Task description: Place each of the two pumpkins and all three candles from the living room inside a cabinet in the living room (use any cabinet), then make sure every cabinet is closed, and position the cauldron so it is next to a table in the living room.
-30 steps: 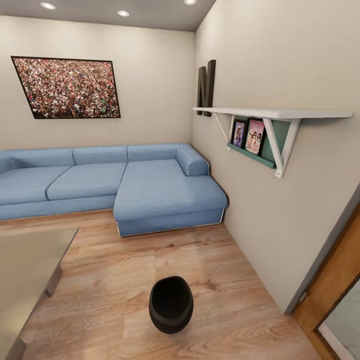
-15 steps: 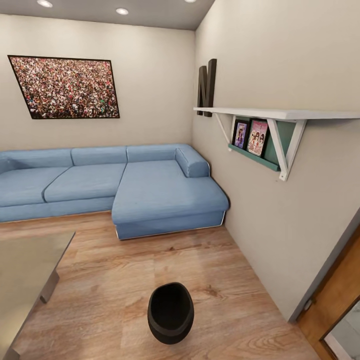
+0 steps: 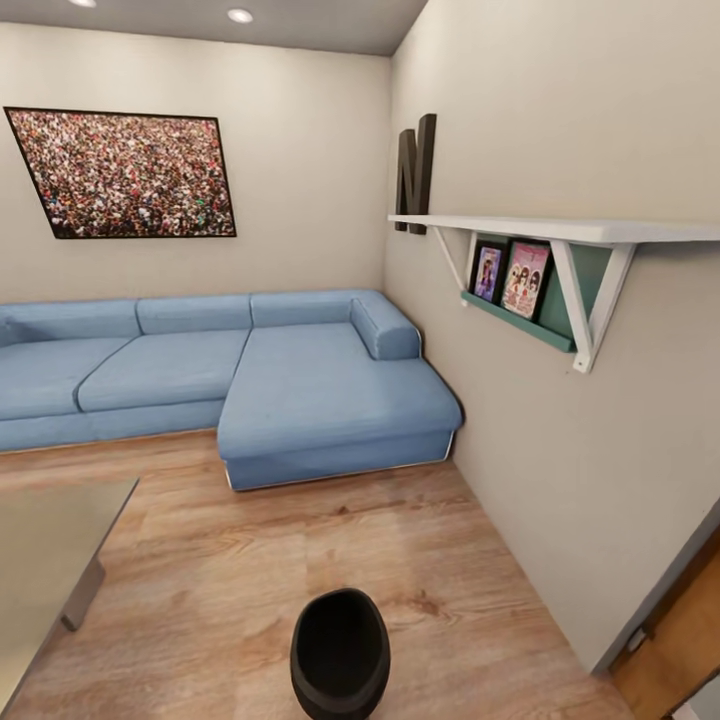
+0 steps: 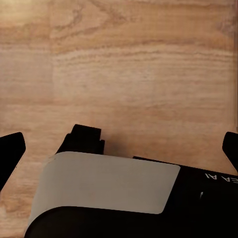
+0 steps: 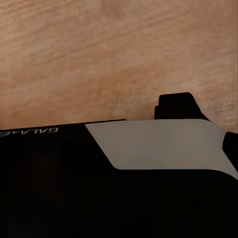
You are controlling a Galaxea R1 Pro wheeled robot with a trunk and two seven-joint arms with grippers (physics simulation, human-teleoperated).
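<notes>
The black cauldron stands upright on the wood-plank floor, low in the middle of the head view, its wide mouth facing up. The grey glossy table reaches in from the lower left, a good stretch of floor away from the cauldron. The pumpkins, candles and cabinet are out of view. In the left wrist view my left gripper is open over bare floor, its fingertips spread to the picture's two edges. The right wrist view holds floor, my dark body shell and one dark tip at the edge.
A blue L-shaped sofa fills the far corner under a framed picture. On the right wall hangs a white shelf with photo frames, and a wooden door sits at the lower right. Open floor lies between sofa, table and cauldron.
The whole head view has shifted, so the camera moved closer: cauldron and table sit lower in the picture and the shelf looks larger. Nothing in the room has moved.
</notes>
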